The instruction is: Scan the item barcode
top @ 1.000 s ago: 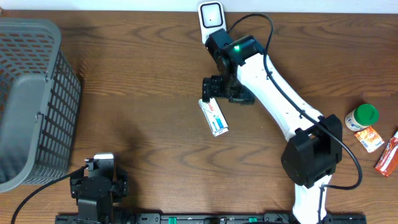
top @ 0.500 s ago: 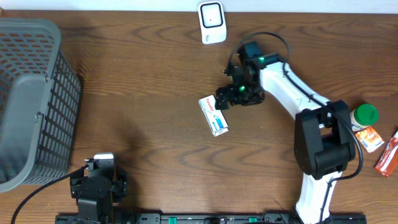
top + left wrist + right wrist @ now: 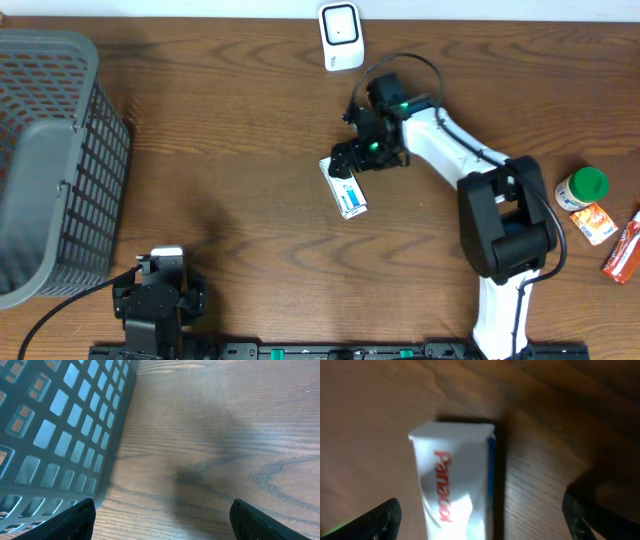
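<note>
Overhead view: even, moderately bright light on the wooden table (image 3: 230,200), sharp throughout, with a soft shadow just right of the basket (image 3: 50,160). Left wrist view: a broad diffuse shadow darkens the table's middle. Right wrist view: dim, blurred and out of focus; glare whitens part of the box (image 3: 455,480).

One basket (image 3: 60,60), one scanner (image 3: 341,36), one box (image 3: 347,193), one jar (image 3: 582,187), two packets (image 3: 593,222)
</note>
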